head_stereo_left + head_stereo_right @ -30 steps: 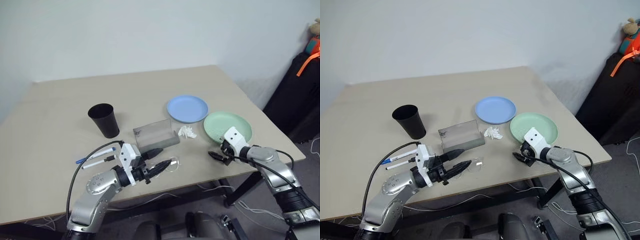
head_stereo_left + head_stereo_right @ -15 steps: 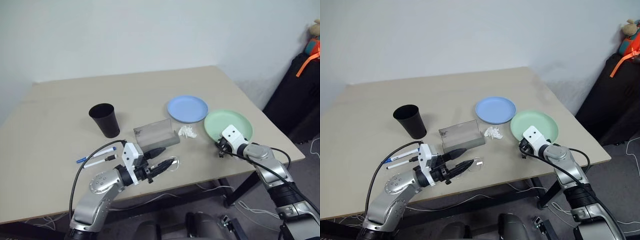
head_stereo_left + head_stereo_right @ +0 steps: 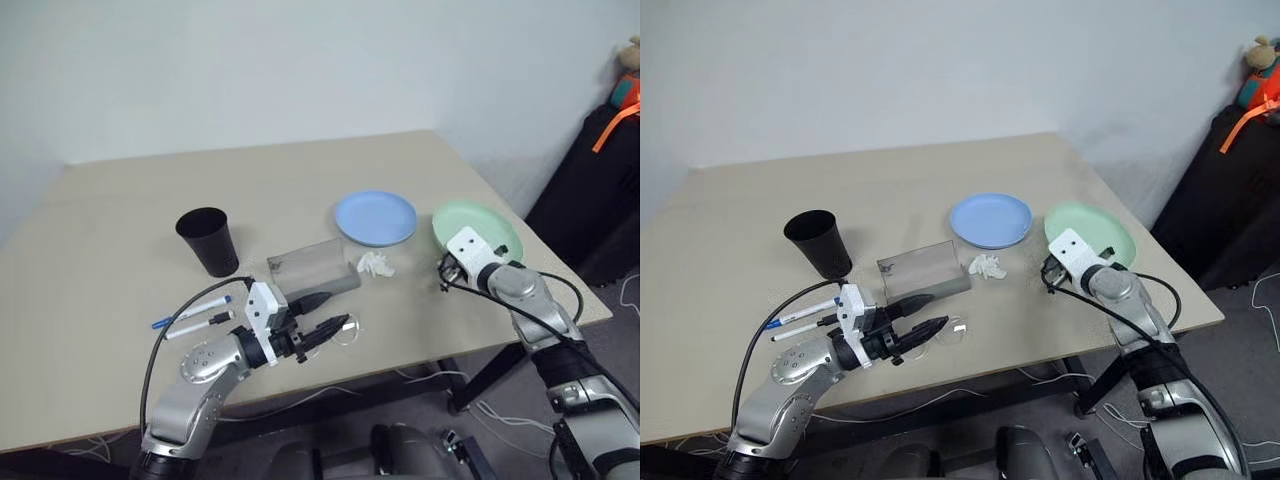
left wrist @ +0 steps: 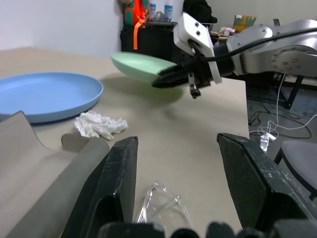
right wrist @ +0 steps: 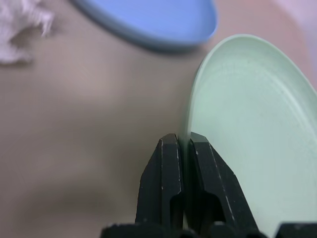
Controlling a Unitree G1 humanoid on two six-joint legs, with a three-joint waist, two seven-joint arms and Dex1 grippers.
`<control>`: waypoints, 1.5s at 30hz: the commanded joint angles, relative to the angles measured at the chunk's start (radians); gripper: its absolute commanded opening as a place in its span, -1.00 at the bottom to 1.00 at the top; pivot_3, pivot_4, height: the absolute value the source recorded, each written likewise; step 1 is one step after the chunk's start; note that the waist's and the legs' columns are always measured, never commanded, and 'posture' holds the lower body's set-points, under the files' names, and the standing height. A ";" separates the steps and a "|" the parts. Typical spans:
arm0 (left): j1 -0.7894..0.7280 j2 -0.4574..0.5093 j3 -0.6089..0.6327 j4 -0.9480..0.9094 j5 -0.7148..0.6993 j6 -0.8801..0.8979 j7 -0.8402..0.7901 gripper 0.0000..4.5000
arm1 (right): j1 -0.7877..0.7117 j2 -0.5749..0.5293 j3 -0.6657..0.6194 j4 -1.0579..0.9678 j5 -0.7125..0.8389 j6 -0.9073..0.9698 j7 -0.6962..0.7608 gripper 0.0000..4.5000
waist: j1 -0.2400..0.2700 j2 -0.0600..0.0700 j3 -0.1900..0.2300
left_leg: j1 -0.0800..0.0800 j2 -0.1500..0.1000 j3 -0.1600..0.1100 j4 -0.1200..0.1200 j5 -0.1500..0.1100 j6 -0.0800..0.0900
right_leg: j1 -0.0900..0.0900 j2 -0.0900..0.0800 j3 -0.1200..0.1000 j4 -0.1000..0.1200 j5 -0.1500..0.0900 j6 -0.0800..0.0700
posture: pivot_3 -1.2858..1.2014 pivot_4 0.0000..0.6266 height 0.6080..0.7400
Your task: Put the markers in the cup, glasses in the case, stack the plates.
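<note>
Mint-green plastic plate (image 3: 478,229) — pinched at its near rim by the right gripper (image 5: 181,148), whose two black fingers are closed on the edge. Seen from the left wrist, it hangs tilted and clear of the table (image 3: 120,220), far edge free.

Light blue plate (image 3: 375,217) — flat on the table, just beyond and to the inner side of the right gripper; stacking target, not yet covered.

White tissue wad (image 3: 375,264) — on the table between the blue plate and the case.

Grey case (image 3: 312,268) — lying just ahead of the left gripper (image 3: 325,315).

Clear glasses (image 4: 161,210) — on the table directly below and between the left gripper's fingers, which stand apart at a middling width and hold nothing.

Markers (image 3: 192,314) — two, on the table beside the left forearm, outer side.

Black cup (image 3: 208,240) — upright, well beyond the markers.

Risk, judged: the hold is a thin edge pinch on smooth plastic, so the plate may pivot or slip out during carry. A low sweep could shove the blue plate rather than land on it.
</note>
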 commanded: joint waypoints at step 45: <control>-0.029 0.010 0.037 0.011 0.008 -0.039 0.027 0.19 | -0.411 0.124 -0.065 0.606 0.070 -0.490 0.637 -0.28 | -0.003 0.000 0.000 | 0.006 -0.015 -0.002 -0.002 0.000 0.004 | 0.002 0.005 0.030 0.014 0.001 -0.001 | 0.03 -1.00 0.70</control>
